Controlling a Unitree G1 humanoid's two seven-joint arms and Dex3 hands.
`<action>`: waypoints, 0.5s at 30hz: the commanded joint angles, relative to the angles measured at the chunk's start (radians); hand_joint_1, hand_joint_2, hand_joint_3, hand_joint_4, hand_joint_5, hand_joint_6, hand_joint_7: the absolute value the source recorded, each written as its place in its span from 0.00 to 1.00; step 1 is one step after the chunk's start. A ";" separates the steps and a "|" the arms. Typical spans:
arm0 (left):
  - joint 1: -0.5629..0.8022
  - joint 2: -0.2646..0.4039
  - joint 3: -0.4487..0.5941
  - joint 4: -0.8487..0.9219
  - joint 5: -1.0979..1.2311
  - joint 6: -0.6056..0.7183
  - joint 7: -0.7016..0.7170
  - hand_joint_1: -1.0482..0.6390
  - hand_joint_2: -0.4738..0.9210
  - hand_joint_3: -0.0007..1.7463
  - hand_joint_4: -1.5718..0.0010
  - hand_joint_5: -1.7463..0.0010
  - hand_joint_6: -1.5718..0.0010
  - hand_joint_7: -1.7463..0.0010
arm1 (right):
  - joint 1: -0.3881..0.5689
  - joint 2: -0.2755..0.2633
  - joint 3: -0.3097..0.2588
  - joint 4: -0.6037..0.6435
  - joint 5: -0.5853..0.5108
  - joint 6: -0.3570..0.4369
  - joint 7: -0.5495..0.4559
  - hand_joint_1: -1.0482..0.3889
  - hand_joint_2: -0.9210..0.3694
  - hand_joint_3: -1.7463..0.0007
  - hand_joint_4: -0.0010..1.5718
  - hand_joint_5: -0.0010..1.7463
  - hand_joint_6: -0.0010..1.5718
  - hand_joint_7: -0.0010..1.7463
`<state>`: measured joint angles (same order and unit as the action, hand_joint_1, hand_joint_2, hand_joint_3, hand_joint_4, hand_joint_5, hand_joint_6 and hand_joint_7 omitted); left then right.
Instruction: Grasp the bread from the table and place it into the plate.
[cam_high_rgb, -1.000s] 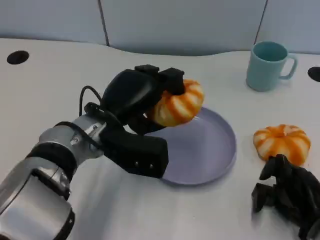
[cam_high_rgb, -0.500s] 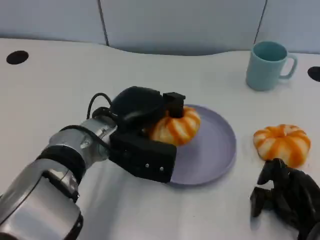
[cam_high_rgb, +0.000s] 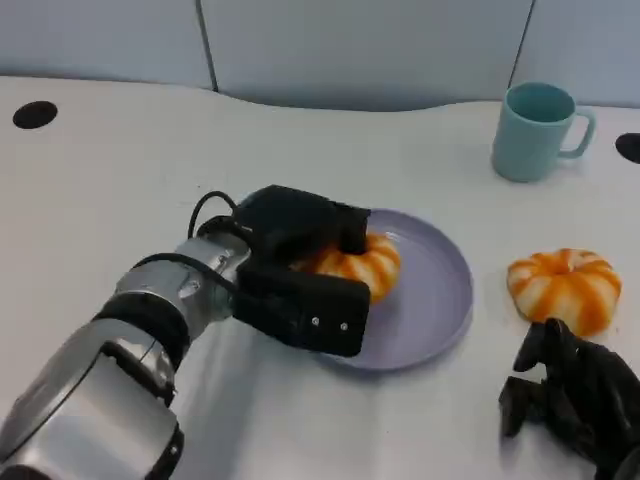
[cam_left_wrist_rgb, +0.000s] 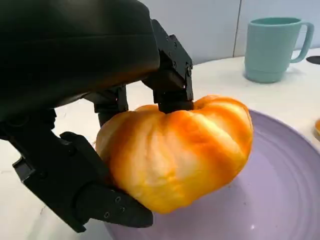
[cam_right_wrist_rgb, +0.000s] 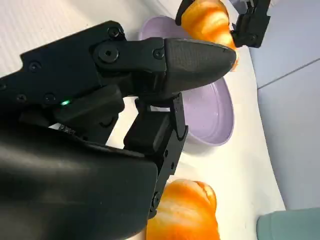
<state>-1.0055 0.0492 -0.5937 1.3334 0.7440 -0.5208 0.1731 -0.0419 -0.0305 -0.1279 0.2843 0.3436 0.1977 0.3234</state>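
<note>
— Bread (cam_high_rgb: 358, 262) is sitting down in the lavender plate (cam_high_rgb: 430, 300), on its left part, and the left hand (cam_high_rgb: 300, 262) is gripping it — fingers (cam_left_wrist_rgb: 170, 82) pressing on top, a lower finger cradling it from underneath.

— And is it touching the plate's surface?

— It is looking that way in the left wrist view, though the exact contact is hidden under the loaf.

— What is the right hand doing?

— The right hand (cam_high_rgb: 572, 396) is lying on the white table (cam_high_rgb: 120, 180) at the near right, fingers curled in and holding nothing — a second bread (cam_high_rgb: 564, 287) is resting just beyond it, right of the plate.

— Anything else showing?

— A teal mug (cam_high_rgb: 536, 130) is standing upright at the far right, well apart from the plate.
</note>
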 joint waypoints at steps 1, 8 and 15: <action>-0.010 -0.002 0.033 0.001 -0.043 -0.003 -0.045 0.42 0.99 0.08 0.51 0.55 0.44 0.90 | 0.026 -0.005 -0.004 0.015 -0.005 0.021 -0.005 0.43 0.00 0.71 0.74 0.86 0.68 0.80; -0.022 -0.001 0.001 -0.002 -0.005 0.024 -0.073 0.31 1.00 0.08 0.82 0.85 0.77 1.00 | 0.026 -0.007 -0.004 0.014 -0.006 0.027 -0.007 0.43 0.00 0.72 0.74 0.86 0.68 0.80; -0.029 0.002 -0.023 -0.002 0.012 0.043 -0.081 0.17 1.00 0.11 0.93 0.90 0.87 1.00 | 0.022 -0.003 -0.004 0.015 -0.007 0.028 -0.011 0.43 0.00 0.72 0.75 0.85 0.69 0.80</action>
<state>-1.0072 0.0403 -0.6090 1.3331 0.7516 -0.4853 0.1055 -0.0415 -0.0297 -0.1298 0.2820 0.3444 0.2033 0.3232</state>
